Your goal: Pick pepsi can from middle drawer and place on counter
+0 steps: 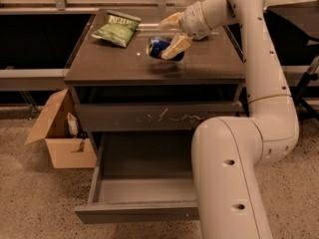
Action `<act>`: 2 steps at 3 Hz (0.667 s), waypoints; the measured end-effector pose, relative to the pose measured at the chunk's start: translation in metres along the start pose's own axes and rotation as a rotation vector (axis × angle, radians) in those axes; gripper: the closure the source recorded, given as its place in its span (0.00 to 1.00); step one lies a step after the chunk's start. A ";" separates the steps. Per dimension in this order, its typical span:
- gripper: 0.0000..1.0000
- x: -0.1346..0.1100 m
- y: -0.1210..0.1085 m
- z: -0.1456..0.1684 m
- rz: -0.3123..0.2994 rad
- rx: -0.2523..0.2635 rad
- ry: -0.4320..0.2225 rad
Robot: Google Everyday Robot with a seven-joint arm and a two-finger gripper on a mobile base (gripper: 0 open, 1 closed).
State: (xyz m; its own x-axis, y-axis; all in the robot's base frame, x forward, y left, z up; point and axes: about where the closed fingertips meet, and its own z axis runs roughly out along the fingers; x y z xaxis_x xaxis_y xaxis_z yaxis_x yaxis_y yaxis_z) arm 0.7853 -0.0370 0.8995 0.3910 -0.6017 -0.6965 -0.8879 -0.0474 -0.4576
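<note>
Camera view has the gripper [165, 40] over the counter [114, 61], toward 1 o'clock of the cabinet top, its two pale fingers [177, 45] letting go of the pepsi can [160, 48]. The can lies on its side, its long axis running roughly 9 to 3 o'clock, with a silver end facing 9 o'clock and the blue body tucked behind the lower finger. A dark shadow sits on the counter just under it, at 6 o'clock of the can; whether the can touches the surface cannot be told. A green chip bag [117, 28] rests on the counter at 10 o'clock of the can, well apart from it. Below the top, a drawer with white scratches [159, 117] is closed. Beneath that, the middle drawer [135, 213] stands pulled out. The white arm [271, 108] rises at 3 o'clock of the cabinet. A cardboard box [59, 136] sits on the floor at 9 o'clock.
</note>
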 end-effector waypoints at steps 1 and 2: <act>0.00 -0.003 -0.006 -0.033 0.020 0.061 -0.019; 0.00 -0.002 -0.013 -0.079 0.045 0.146 -0.021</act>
